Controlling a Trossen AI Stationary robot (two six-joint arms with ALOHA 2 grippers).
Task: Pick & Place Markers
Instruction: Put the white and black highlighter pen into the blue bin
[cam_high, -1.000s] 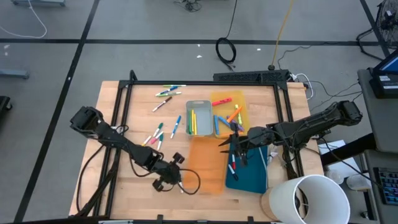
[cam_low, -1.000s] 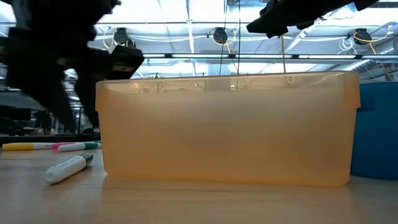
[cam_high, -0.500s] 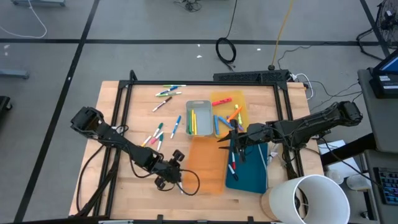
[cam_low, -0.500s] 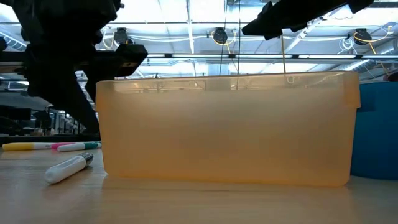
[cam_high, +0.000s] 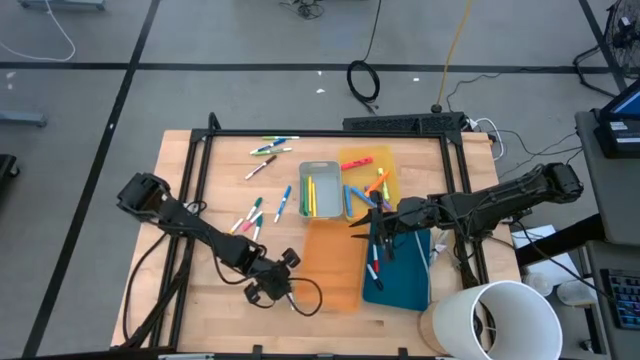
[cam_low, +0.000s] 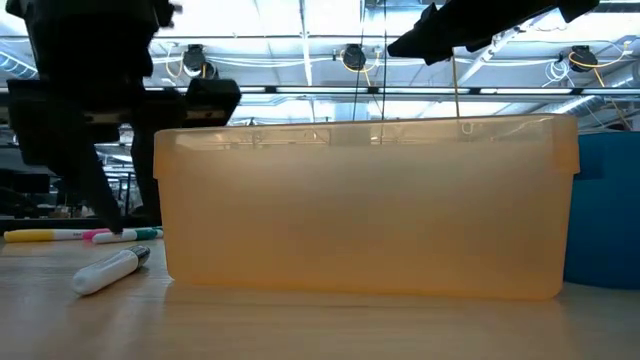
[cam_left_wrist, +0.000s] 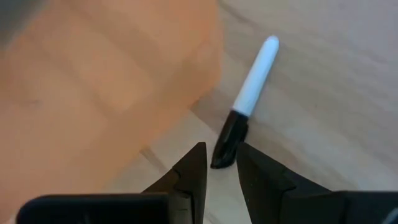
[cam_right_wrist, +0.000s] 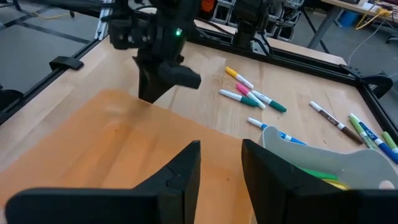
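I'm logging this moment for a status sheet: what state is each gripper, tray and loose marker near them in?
Left gripper: fingers slightly apart, empty, black tip of white marker between them.
White marker: lying flat on the table, beside the orange tray.
Right gripper: fingers slightly apart, empty, above the trays.
Orange tray: upright, empty.
Grey tray: holds yellow and green markers.
Blue tray: holds a few markers.

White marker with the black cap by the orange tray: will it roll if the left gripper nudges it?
Probably: the white marker looks round and lies flat on bare wood. It seems rigid and light. The left gripper straddles its cap, open.
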